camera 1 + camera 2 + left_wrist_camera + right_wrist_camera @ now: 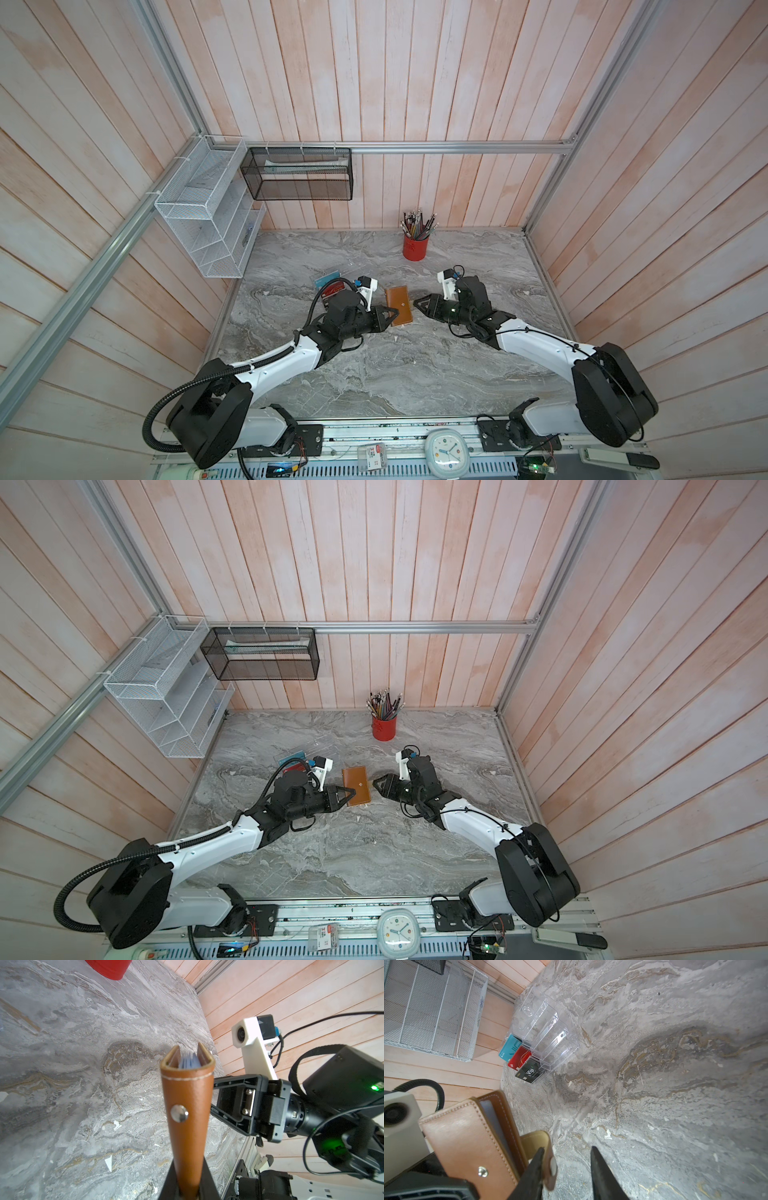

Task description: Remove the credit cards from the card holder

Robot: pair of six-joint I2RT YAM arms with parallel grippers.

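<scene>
Your left tool pinches the card holder by its near left edge, mid-tabletop. Your right tool stands spread just right of it, the loose strap against one finger. Farther left sits a clear rack, and far back a red pencil cup.

Tan card holder, strap loose — claw parted

left claw tight, right claw apart
</scene>
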